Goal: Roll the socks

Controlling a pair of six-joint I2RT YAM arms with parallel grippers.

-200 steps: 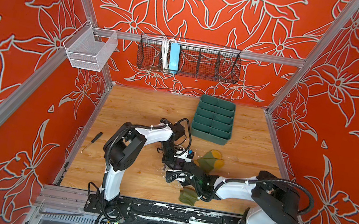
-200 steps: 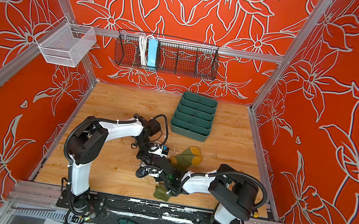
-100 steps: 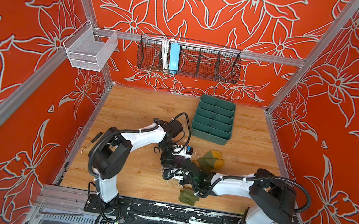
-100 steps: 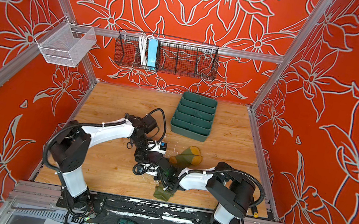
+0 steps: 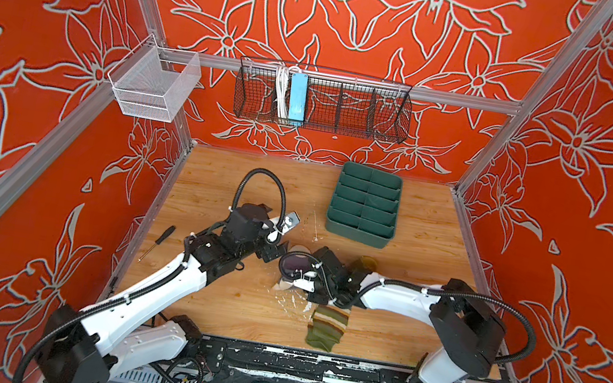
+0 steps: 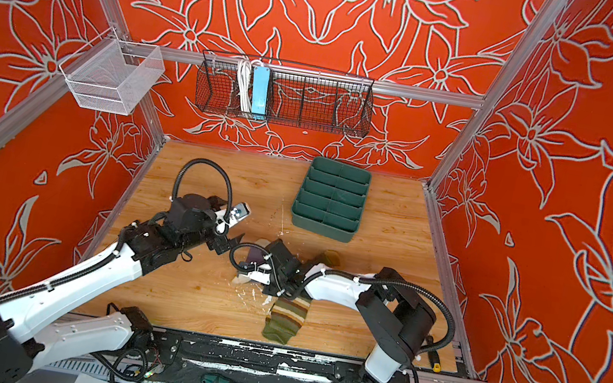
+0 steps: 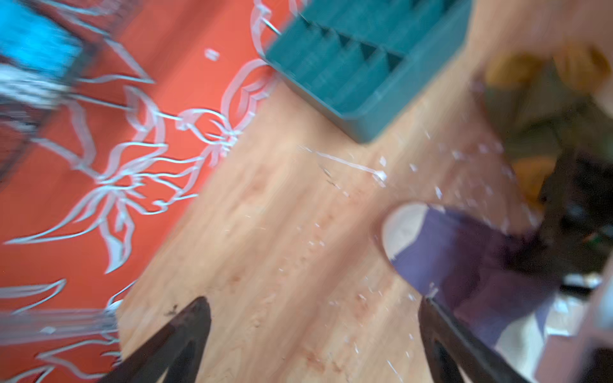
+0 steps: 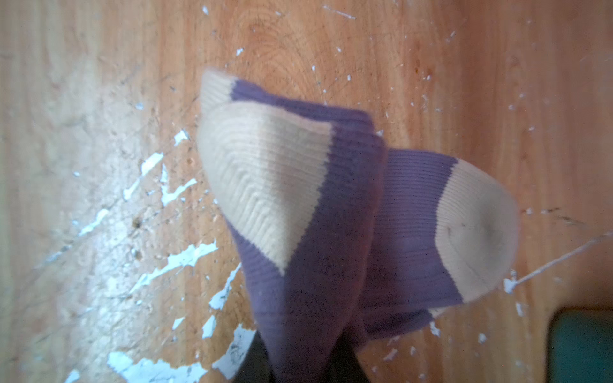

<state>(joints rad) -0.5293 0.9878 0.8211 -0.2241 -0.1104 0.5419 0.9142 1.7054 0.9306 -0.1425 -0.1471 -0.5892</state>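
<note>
My right fingers (image 8: 250, 368) clamped the folded purple pair of socks over the worktop (image 8: 99, 66), its cream toe end pointing at my left fingers (image 7: 179, 331), which stood apart just beside it.

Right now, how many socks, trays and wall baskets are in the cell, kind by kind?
Socks: 4, a purple pair and an olive striped pair
Trays: 1, the green divided tray
Wall baskets: 2, a black wire basket and a white mesh basket
Total: 7
</note>
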